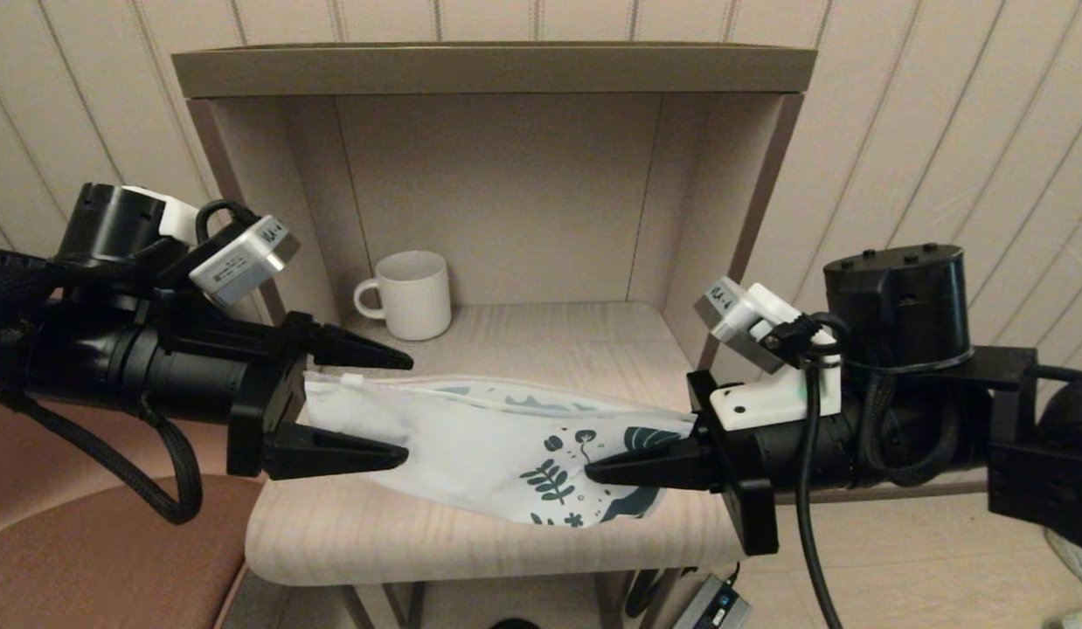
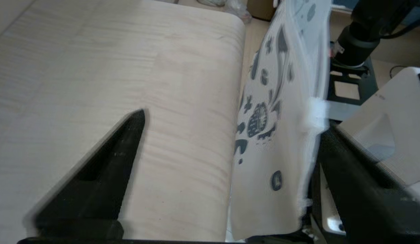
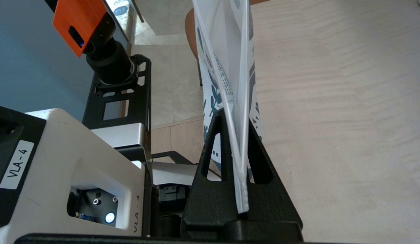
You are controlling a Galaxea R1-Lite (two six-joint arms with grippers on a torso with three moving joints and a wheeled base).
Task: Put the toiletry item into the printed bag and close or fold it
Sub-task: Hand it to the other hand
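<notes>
The printed bag (image 1: pixel 493 450) hangs stretched between the two grippers above the front part of the small wooden table (image 1: pixel 471 546), its leaf-printed end toward the table's right edge. The right gripper (image 1: pixel 633 467) has its fingers closed tight on that printed end, the plastic pinched flat between them. The left gripper (image 1: pixel 401 406) holds its fingers spread wide around the plain end with the white slider (image 1: pixel 352 381). A slim white tube (image 3: pixel 227 86) shows inside the bag. A white mug (image 1: pixel 408 294) stands near the table's back left corner.

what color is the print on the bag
Dark teal leaves and flowers on the white printed bag; clearest in the head view.
</notes>
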